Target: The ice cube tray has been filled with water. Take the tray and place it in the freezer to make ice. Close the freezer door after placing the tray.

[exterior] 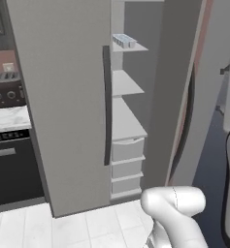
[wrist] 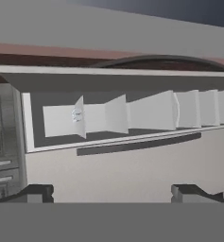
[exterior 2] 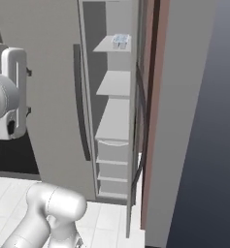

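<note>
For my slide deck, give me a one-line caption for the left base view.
Ice cube tray on the top shelf of the freezer, freezer door not yet closed.

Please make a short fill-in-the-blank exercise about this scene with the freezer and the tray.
1. The tray lies on the ____ shelf of the freezer.
2. The freezer door stands ____.
3. The gripper has its jaws ____ and holds nothing.

Missing words: top; open; open

The narrow flat-grey freezer door (exterior: 184,97) stood wide open; pale grey shelves (exterior: 126,83) lay bare below the small tray (exterior: 124,40).
</note>
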